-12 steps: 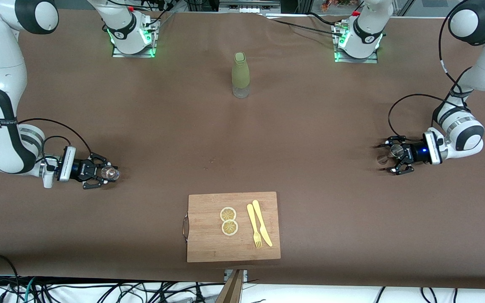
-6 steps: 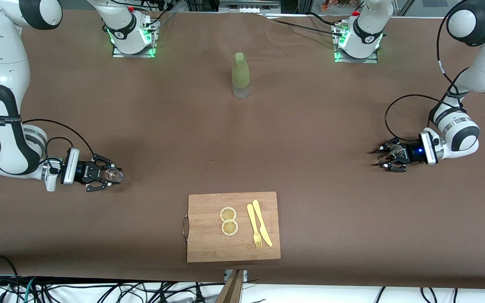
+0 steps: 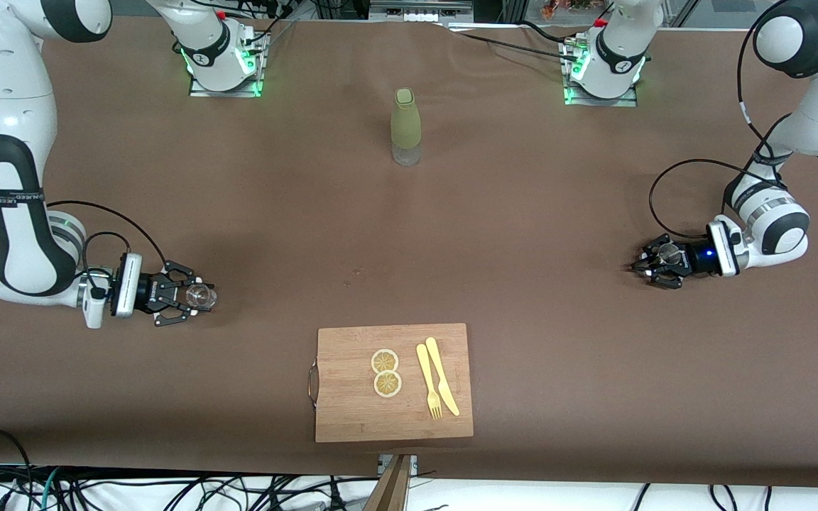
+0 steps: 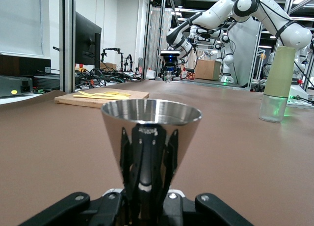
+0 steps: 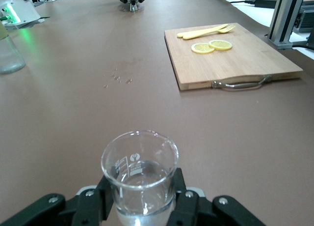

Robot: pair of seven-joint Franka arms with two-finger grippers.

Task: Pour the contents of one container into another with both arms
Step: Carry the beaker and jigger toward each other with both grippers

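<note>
brown table cover [image 3: 522, 213] | cutting board [image 3: 352, 411] | lab benches, monitor [image 4: 87, 42]

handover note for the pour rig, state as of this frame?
Left hand: shut on the metal cup, at the left arm's end of the table.
Right hand: shut on the glass beaker, which holds clear liquid, at the right arm's end.
Done: both containers gripped.
Left: bring them together, tilt one over the other, pour.
Untouched: green bottle, cutting board with lemon slices, fork and knife.
</note>
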